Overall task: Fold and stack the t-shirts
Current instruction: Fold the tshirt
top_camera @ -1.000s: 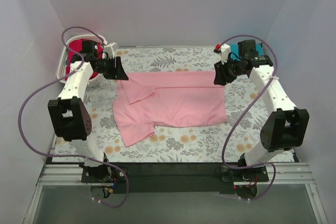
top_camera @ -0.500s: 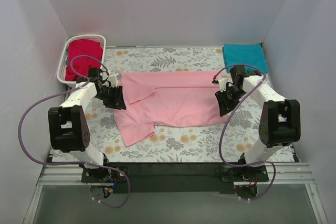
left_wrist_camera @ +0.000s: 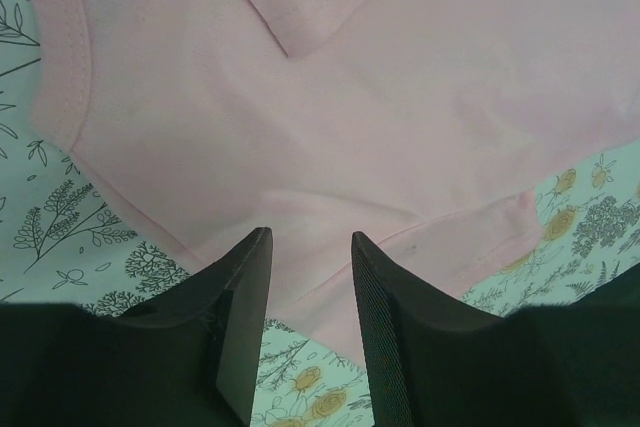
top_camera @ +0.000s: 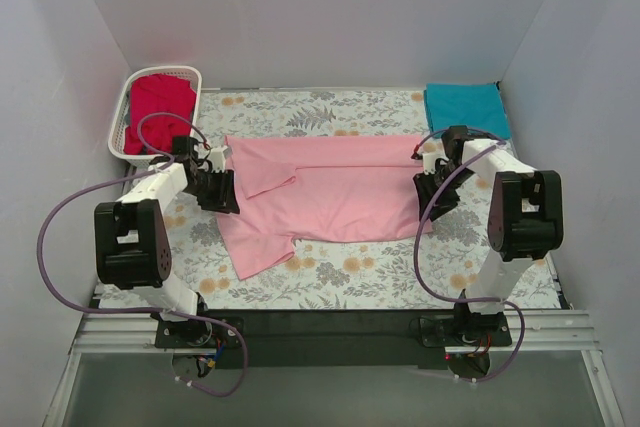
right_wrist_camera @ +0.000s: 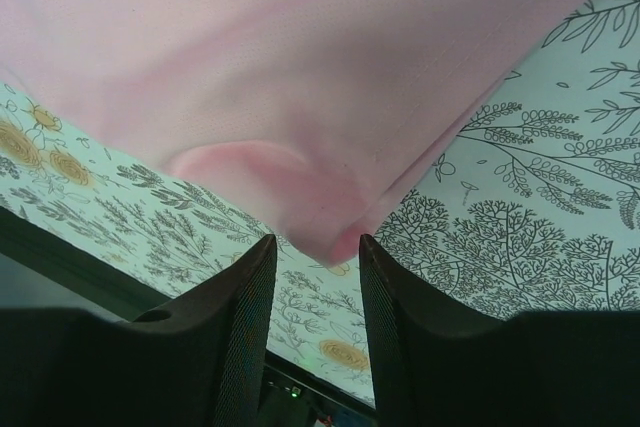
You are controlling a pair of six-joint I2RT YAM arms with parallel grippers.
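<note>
- Light pink t-shirt [top_camera: 330, 197]: lies spread flat at the centre of the desk [top_camera: 340, 282], long axis running 9 to 3 o'clock. One sleeve is folded onto the body near the 10 o'clock corner; a flap sticks out at 7 o'clock.
- Left claw [top_camera: 225, 194]: low at the shirt's 9 o'clock edge. Left wrist view: released, fingers [left_wrist_camera: 238, 322] parted by a narrow gap, flat pink cloth and its hem showing between them. Not clamped.
- Right claw [top_camera: 432, 197]: low at the shirt's 3 o'clock edge. Right wrist view: released, fingers [right_wrist_camera: 240, 332] parted by a similar gap, with a bunched pink corner sitting right between the tips.
- Teal t-shirt [top_camera: 465, 107]: folded flat at the desk's 1 o'clock corner, apart from the pink one.
- Red t-shirt [top_camera: 160, 105]: crumpled inside the white lattice basket [top_camera: 122, 137] at 10 o'clock.
- Desk cover: floral print.
</note>
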